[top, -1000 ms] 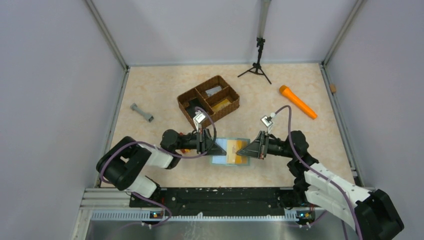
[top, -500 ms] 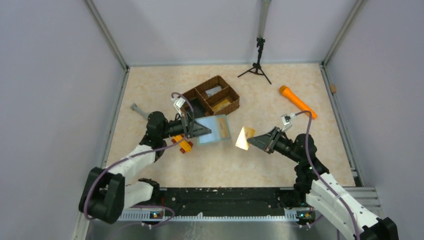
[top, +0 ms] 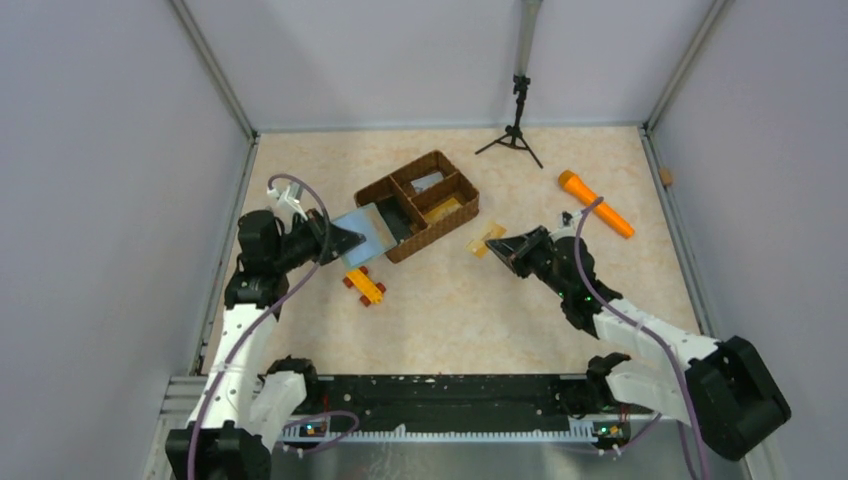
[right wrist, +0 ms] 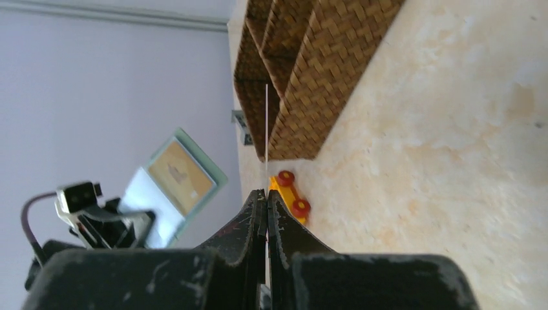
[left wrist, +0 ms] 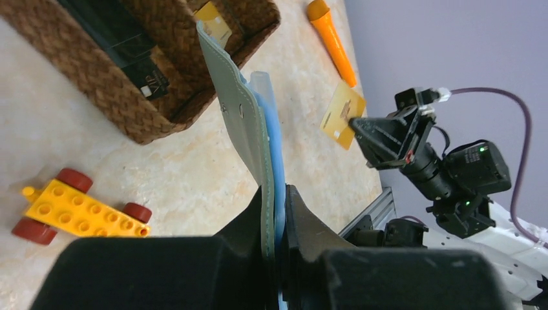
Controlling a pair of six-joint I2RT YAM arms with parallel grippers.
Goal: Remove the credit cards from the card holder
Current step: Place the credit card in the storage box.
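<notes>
My left gripper [top: 350, 240] is shut on the grey-green card holder [top: 368, 230], which hangs in the air in front of the basket's left end. In the left wrist view the holder [left wrist: 239, 116] stands edge-on between the fingers, with its pale blue inner pocket showing. The right wrist view shows an orange-yellow card still inside the holder [right wrist: 187, 171]. My right gripper [top: 500, 246] is shut on a thin yellow-orange card [top: 487, 241], clear of the holder and to the right of the basket. That card [left wrist: 341, 116] appears as a thin line [right wrist: 266, 123] in the right wrist view. A pale grey credit card [top: 428, 182] lies in the basket's far compartment.
The brown woven basket [top: 432, 235] stands between the two grippers, with a black block in its left compartment. A yellow toy car with red wheels [top: 365, 286] lies below the holder. An orange cylinder [top: 595, 203] lies at the right. A small black tripod [top: 516, 125] stands at the back.
The yellow-orange card came out of the holder in my right gripper and moved back. My left arm swung left and back, carrying the holder from the centre to the basket's left end.
</notes>
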